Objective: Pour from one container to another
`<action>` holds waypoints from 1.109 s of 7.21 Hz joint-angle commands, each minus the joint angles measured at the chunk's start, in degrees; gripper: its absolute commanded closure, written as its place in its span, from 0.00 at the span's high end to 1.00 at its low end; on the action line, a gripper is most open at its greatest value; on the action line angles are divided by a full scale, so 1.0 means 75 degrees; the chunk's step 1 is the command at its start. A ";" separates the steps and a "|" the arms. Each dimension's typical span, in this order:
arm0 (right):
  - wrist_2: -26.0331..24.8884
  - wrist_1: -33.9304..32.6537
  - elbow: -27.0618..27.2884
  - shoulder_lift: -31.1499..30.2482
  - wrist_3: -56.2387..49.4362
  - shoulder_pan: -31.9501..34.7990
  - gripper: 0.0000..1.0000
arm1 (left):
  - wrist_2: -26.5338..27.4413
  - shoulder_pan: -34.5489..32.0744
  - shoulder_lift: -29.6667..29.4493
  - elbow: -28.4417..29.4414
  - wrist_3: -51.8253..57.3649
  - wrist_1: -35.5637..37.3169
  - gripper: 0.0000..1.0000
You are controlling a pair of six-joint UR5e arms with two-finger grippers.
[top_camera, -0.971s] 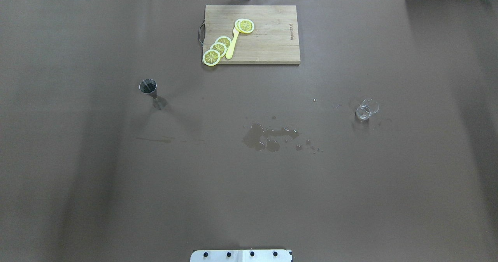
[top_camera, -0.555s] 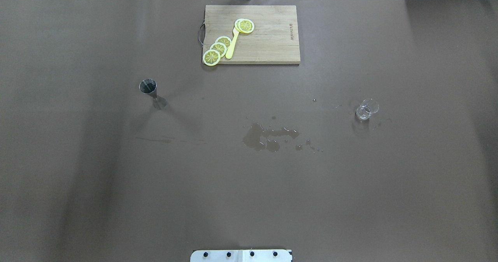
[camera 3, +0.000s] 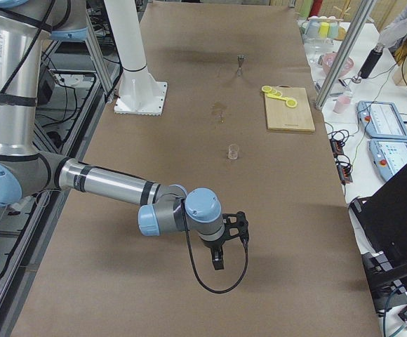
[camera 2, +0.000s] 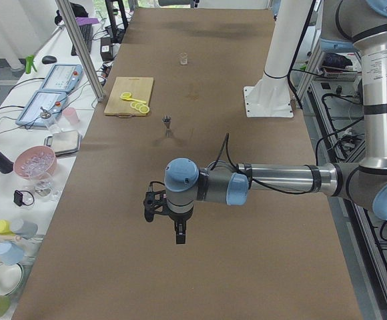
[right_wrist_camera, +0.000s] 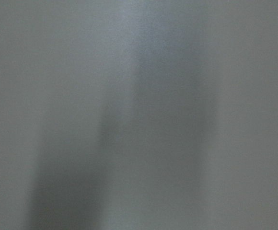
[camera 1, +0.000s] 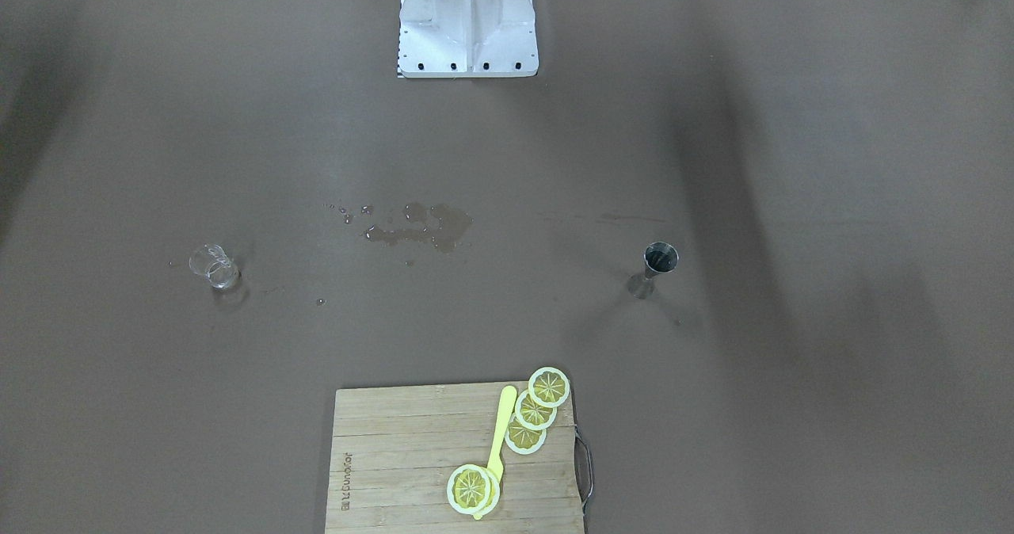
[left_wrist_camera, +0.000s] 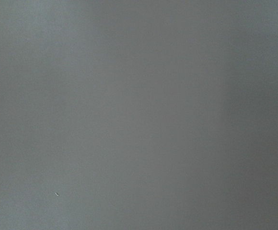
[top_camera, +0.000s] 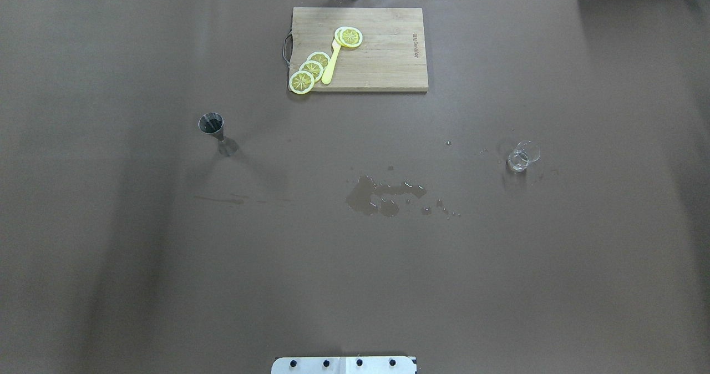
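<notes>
you have: small steel cone-shaped jigger [top_camera: 211,124], upright, left half of your brown tabletop [top_camera: 355,285]; small clear glass cup [top_camera: 523,156], well apart, right half; wet puddle [top_camera: 377,195] between them. left tool [camera 2: 179,237], right tool [camera 3: 218,262]: released or clenched, cannot tell.

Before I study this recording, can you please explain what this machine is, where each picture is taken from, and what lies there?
It is a robot with two arms at a brown table. Two pictures look down on it, one from behind the robot, one facing it. Two come from the table's ends: one shows the left arm near, the other the right arm. The two wrist cameras show only blur. On the table are a metal jigger and a glass, a spill between them, and a board with lemon slices. The left gripper and right gripper seem to hold nothing; open or shut, I cannot tell.
</notes>
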 commanded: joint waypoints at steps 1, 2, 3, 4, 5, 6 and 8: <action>0.0234 -0.0113 -0.0008 0.0220 -0.0233 -0.0010 1.00 | -0.0012 0.0000 0.0009 -0.0011 0.0000 0.0010 0.99; 0.0408 -0.0066 -0.0112 0.0231 -0.0803 -0.0022 1.00 | -0.0012 -0.0012 0.0009 -0.0023 -0.0012 0.0010 0.99; 0.0816 0.0027 -0.0137 0.0440 -0.1331 -0.0022 1.00 | -0.0023 0.0000 0.0009 -0.0035 -0.0023 0.0022 0.99; 0.0843 0.0074 -0.0148 0.0651 -0.1336 -0.0161 1.00 | -0.0023 0.0000 -0.0002 -0.0035 -0.0047 0.0022 0.99; 0.1076 0.0226 -0.0149 0.0769 -0.1348 -0.0453 1.00 | -0.0023 0.0000 -0.0026 -0.0093 -0.0047 0.0034 0.99; 0.1136 0.0680 -0.0160 0.0794 -0.1348 -0.0896 1.00 | -0.0023 0.0000 -0.0026 -0.0070 -0.0058 0.0057 0.99; 0.1136 0.1524 -0.0184 0.0852 -0.1313 -0.1694 1.00 | -0.0513 0.0012 -0.0073 -0.0035 -0.0070 0.0045 0.99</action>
